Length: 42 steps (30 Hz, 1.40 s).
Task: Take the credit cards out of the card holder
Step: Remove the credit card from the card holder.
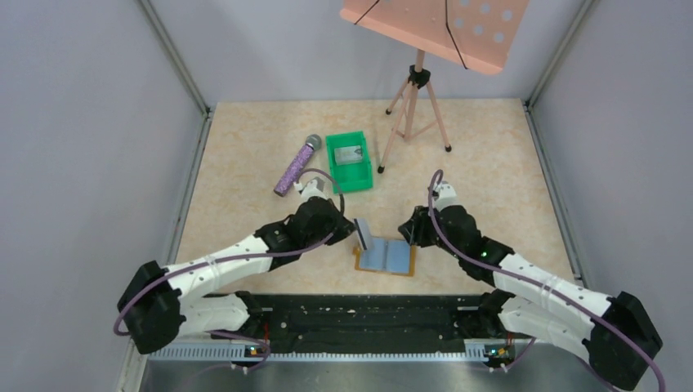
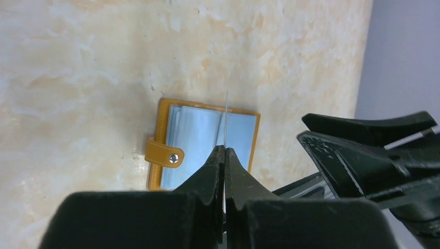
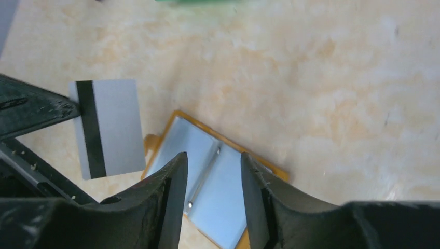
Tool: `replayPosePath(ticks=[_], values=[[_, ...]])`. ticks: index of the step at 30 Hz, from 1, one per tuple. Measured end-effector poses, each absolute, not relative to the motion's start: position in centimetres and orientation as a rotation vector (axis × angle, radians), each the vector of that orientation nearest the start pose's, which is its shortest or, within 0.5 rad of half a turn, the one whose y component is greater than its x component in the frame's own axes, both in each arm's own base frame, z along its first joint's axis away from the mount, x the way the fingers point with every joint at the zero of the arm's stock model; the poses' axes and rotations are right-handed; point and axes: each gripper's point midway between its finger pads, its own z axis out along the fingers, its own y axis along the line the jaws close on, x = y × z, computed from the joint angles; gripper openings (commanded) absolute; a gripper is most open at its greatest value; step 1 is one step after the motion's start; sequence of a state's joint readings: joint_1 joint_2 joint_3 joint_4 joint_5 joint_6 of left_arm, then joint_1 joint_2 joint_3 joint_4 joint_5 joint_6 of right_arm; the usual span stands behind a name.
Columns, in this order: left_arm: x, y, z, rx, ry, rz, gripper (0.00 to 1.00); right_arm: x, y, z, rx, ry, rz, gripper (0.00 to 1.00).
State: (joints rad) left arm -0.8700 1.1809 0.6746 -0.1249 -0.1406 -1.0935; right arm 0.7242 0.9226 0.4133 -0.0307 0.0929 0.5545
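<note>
The card holder (image 1: pixel 386 257) lies open on the table, tan-brown outside with pale blue pockets (image 2: pixel 197 137) and a clasp tab (image 2: pixel 165 154). My left gripper (image 1: pixel 353 231) is shut on one credit card (image 1: pixel 363 234), holding it on edge just above the holder's left half. That card (image 3: pixel 109 127) is silvery grey with a black stripe; the left wrist view shows only its thin edge (image 2: pixel 227 116). My right gripper (image 3: pixel 212 155) is open above the holder (image 3: pixel 194 137), with nothing between its fingers. A second card (image 1: pixel 350 153) lies in the green bin.
The green bin (image 1: pixel 350 173) stands behind the card holder. A purple microphone (image 1: pixel 296 165) lies to the bin's left. A pink music stand on a tripod (image 1: pixel 417 106) stands at the back right. Grey walls close in the table.
</note>
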Motion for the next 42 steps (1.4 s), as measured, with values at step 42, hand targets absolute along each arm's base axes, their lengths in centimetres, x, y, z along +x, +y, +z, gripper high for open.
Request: replayPosePath(ticks=[42], values=[[20.8,-24.5,15.9,-1.177,2.219,-1.100,0.00,17.1,30.2,16.1,-1.281,1.032,0.397,0.49]])
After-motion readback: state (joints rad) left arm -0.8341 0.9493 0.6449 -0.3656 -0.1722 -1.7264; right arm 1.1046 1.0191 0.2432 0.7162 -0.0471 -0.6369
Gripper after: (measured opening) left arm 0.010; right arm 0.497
